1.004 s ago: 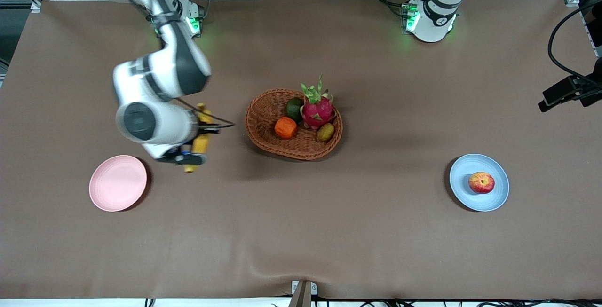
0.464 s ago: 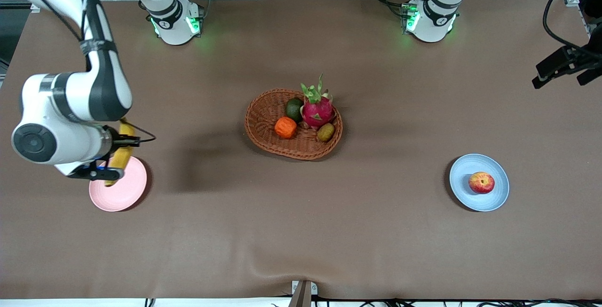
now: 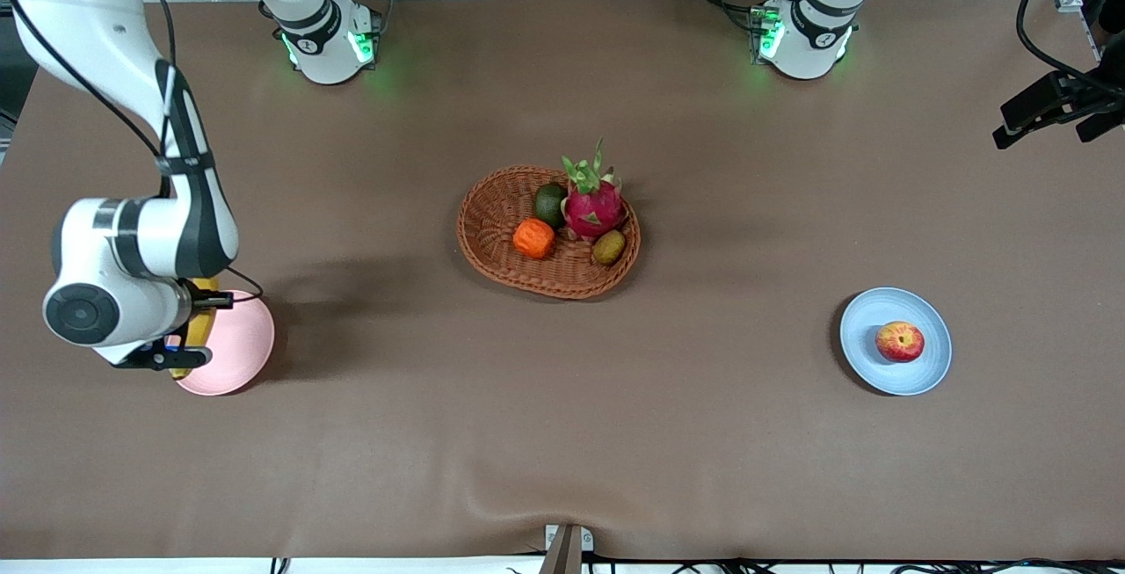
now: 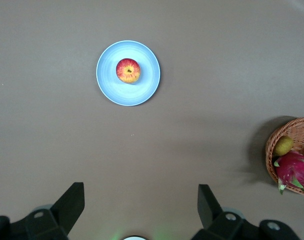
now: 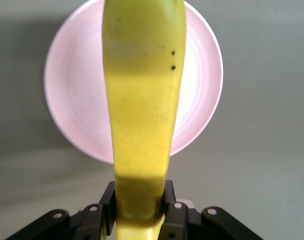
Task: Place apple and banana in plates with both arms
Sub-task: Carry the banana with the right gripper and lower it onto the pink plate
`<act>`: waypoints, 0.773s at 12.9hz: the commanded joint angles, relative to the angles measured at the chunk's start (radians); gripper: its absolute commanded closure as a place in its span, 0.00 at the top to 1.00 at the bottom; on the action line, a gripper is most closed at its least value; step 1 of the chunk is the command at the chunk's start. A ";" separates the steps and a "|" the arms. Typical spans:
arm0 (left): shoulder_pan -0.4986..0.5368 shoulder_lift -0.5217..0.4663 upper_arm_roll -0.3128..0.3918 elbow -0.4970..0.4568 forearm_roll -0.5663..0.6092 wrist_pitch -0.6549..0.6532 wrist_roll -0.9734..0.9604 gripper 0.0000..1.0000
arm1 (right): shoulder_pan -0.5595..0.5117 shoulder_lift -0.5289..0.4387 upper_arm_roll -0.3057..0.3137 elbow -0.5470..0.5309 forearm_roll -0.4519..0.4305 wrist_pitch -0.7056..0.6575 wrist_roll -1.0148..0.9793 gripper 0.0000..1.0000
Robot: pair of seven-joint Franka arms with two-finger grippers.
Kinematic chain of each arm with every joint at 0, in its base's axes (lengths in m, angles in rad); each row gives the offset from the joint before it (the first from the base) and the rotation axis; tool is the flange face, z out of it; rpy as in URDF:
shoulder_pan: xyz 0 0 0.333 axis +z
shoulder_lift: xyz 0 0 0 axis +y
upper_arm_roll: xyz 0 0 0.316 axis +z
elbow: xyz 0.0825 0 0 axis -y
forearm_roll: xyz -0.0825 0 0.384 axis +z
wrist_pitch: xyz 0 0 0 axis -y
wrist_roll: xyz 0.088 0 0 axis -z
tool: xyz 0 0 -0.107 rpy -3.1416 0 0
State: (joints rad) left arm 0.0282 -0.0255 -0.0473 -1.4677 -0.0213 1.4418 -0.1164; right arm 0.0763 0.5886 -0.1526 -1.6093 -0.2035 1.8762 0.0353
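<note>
The yellow banana hangs over the pale pink plate, with my right gripper shut on it. In the right wrist view the banana runs out from the right gripper across the pink plate. The red apple lies in the light blue plate toward the left arm's end of the table. My left gripper is high above that end, open and empty. In the left wrist view the left gripper looks down on the apple in the blue plate.
A brown wicker basket stands mid-table with a pink dragon fruit, an orange fruit and two smaller fruits in it. Its rim shows in the left wrist view. A fold rises in the brown cloth near the front edge.
The right arm has carried the banana away from the basket to a spot over the pink plate. The left gripper has drifted slightly near the table's end.
</note>
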 commanded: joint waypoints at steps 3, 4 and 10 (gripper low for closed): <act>-0.001 -0.005 0.001 0.004 0.006 -0.017 -0.008 1.00 | -0.049 0.069 0.018 0.020 -0.034 0.098 -0.006 0.00; -0.001 -0.005 0.001 0.006 0.008 -0.017 -0.009 1.00 | -0.055 0.072 0.019 0.017 -0.034 0.107 -0.008 0.00; 0.001 -0.002 0.001 0.001 0.012 -0.017 -0.009 1.00 | -0.053 0.079 0.021 0.011 -0.030 0.104 -0.006 1.00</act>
State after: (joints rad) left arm 0.0289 -0.0245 -0.0462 -1.4690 -0.0214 1.4389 -0.1164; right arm 0.0408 0.6654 -0.1489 -1.6084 -0.2098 1.9845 0.0322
